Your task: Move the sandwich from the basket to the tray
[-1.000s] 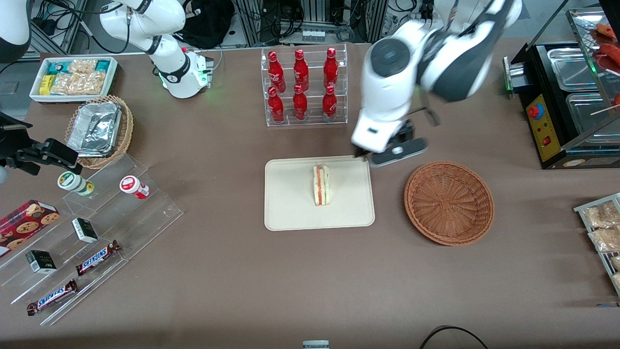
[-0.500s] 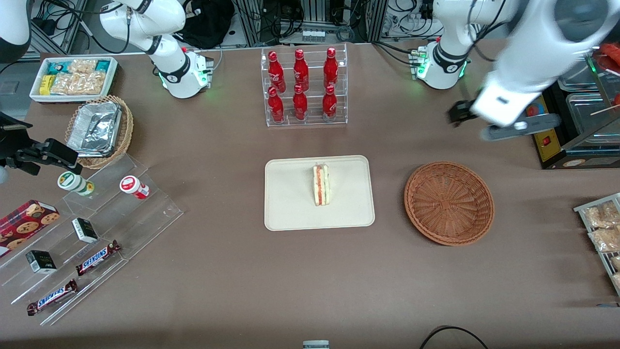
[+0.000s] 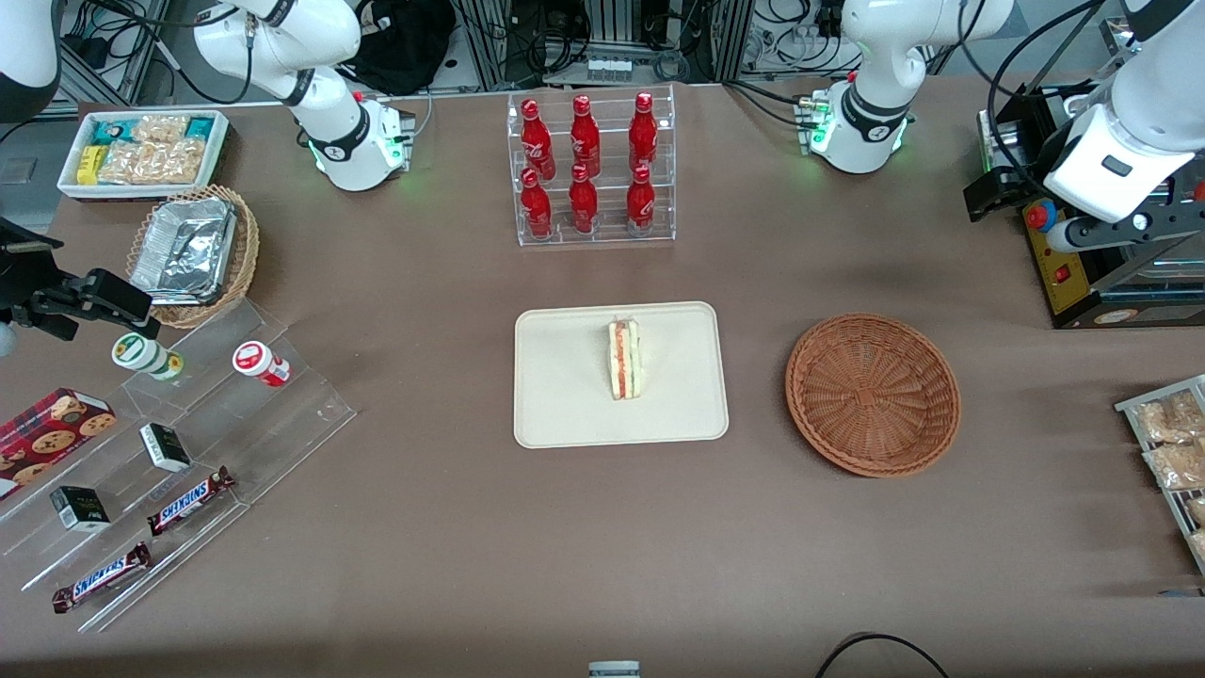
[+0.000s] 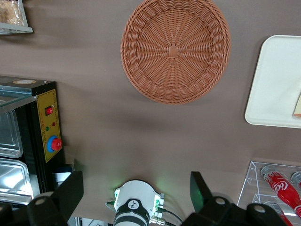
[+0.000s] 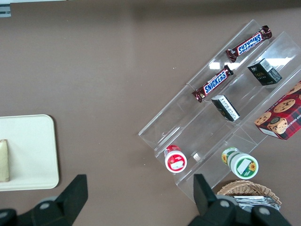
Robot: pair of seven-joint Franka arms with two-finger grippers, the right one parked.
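Observation:
The sandwich [image 3: 624,359], a pale wedge with red and green filling, lies on the cream tray [image 3: 565,405] at the table's middle. The reddish-brown wicker basket [image 3: 873,395] stands beside the tray, toward the working arm's end, with nothing in it. The left arm's gripper [image 3: 986,200] hangs open and empty above the table near the black machine, farther from the front camera than the basket and well apart from it. In the left wrist view the gripper [image 4: 135,190] has its fingers [image 4: 70,190] wide apart, with the basket [image 4: 175,49], the tray [image 4: 270,84] and a sliver of the sandwich [image 4: 297,104] in sight.
A clear rack of red bottles [image 3: 589,169] stands farther back than the tray. A black warming machine [image 3: 1083,235] and bagged snacks [image 3: 1167,443] sit at the working arm's end. Clear shelves with snacks [image 3: 169,443], a foil-filled basket [image 3: 193,252] and a white box [image 3: 143,151] are at the parked arm's end.
The gripper has moved from the tray's edge, past the basket, toward the working arm's end beside the black machine. The sandwich, tray and basket have not moved.

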